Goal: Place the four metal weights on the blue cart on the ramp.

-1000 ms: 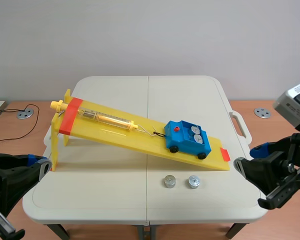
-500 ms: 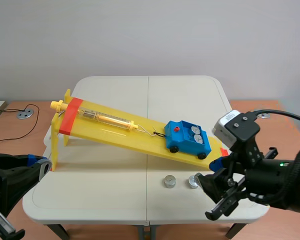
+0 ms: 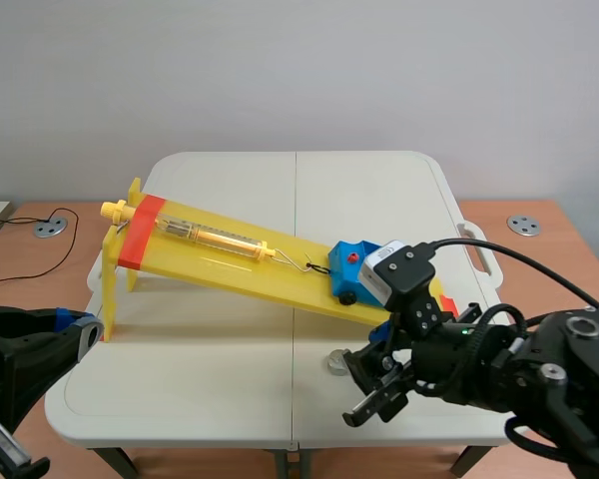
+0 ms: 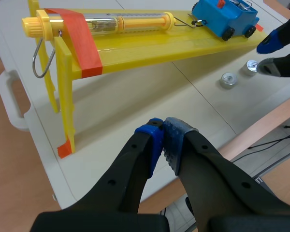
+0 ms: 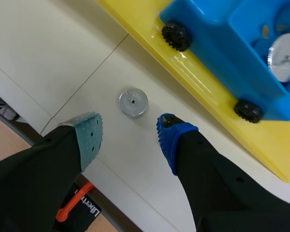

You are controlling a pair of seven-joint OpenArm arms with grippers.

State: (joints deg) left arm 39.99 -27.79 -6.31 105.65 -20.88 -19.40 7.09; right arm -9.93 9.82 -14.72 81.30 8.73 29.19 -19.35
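The blue cart (image 3: 352, 265) sits low on the yellow ramp (image 3: 230, 261), hooked to a spring scale (image 3: 215, 238). In the right wrist view the cart (image 5: 217, 46) holds two metal weights (image 5: 285, 63). My right gripper (image 5: 130, 137) is open just above the table, with a loose weight (image 5: 133, 102) a little ahead of the gap between its fingers. The scene view shows that weight (image 3: 336, 361) beside the right gripper (image 3: 364, 389). A second loose weight (image 4: 252, 66) shows only in the left wrist view, near the first (image 4: 228, 79). My left gripper (image 4: 163, 140) is shut on nothing near the table's front left corner.
The ramp's tall yellow support (image 4: 63, 92) stands at the left with red tape (image 3: 140, 232) on top. The white folding table (image 3: 180, 379) has a handle (image 3: 479, 249) on its right edge. A black cable (image 3: 25, 261) lies on the wooden surface at the left.
My right arm has swung in from the table's right edge to low over the two loose weights, now covering one and part of the cart. The left arm has kept still.
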